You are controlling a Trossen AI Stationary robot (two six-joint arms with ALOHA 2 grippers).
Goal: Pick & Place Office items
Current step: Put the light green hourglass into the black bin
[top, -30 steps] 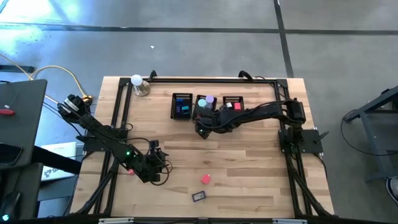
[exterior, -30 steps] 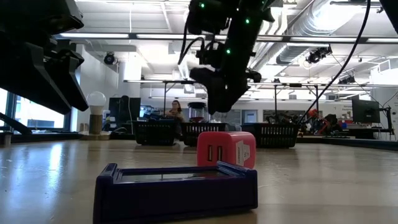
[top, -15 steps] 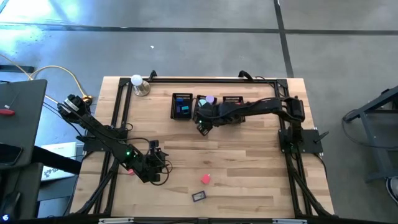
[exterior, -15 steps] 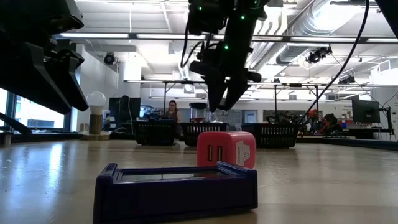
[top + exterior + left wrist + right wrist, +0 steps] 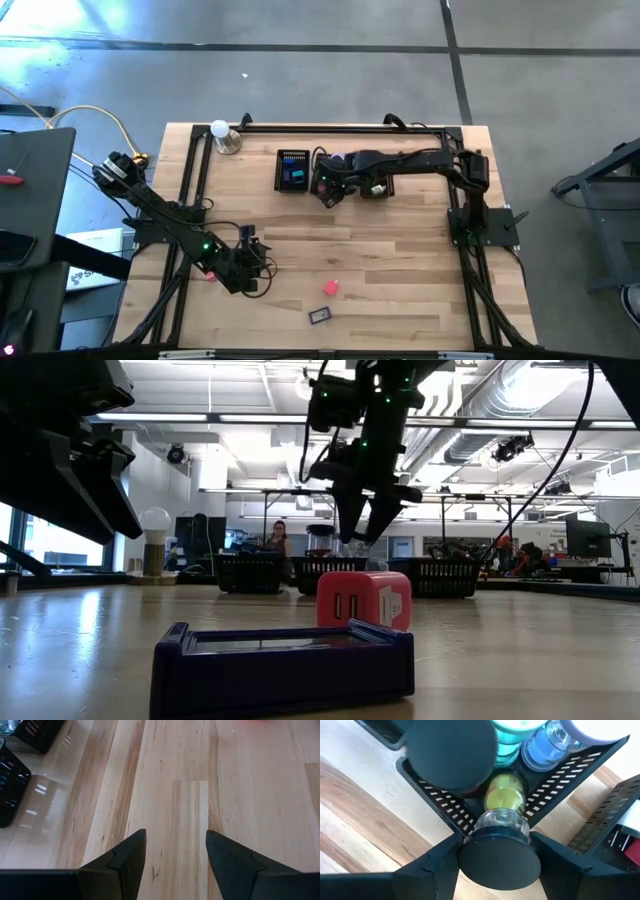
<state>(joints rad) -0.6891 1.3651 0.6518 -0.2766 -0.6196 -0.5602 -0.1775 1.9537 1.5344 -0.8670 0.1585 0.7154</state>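
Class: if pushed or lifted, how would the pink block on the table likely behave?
The pink block looks boxy and rests on a flat face, so it would probably slide, not roll. Its smooth-looking sides might slip when pinched. It seems rigid, so it would likely keep its shape.

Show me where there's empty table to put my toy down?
Bare wood lies between the left hand and the three bins, and right of the pink block. It's crowded at the bins, where the right hand hovers.

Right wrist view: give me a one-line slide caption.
Right gripper holding a black-capped clear jar over the middle mesh bin, above other jars already inside.
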